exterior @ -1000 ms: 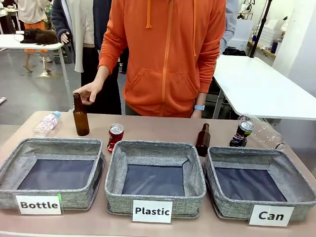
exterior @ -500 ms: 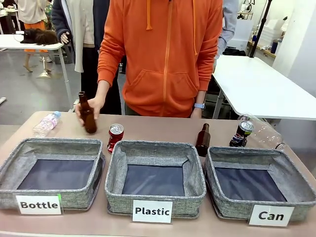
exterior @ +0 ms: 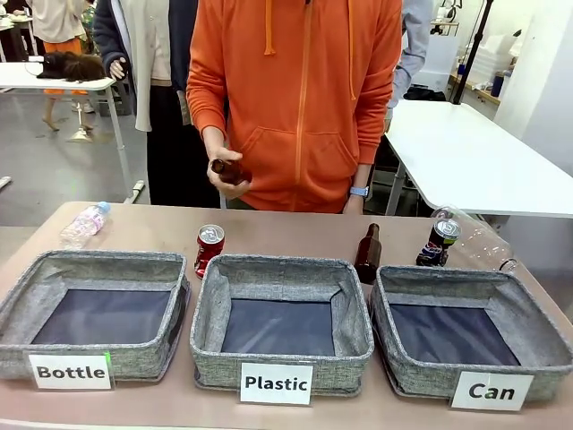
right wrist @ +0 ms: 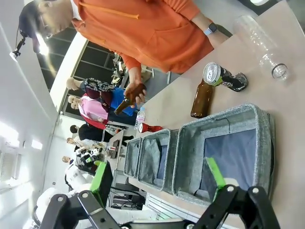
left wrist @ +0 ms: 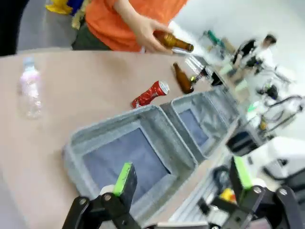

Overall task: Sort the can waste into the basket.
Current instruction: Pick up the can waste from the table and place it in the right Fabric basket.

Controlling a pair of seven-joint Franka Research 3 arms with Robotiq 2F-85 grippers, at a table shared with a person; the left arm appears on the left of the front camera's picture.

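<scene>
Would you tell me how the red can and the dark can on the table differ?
Colour: the red can is red, while the dark can carries green and colourful print. Place: the red can stands behind the gap between the Bottle basket and the Plastic basket, while the dark can stands behind the Can basket. Both have silver tops and sit outside any basket.

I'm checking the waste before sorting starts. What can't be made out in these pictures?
- Dark can: front view, print too small to read; left wrist view, blurred.
- Red can: front view, lower end hidden behind the Plastic basket corner.
- Brown bottle: front view, mostly covered by the person's hand.
</scene>
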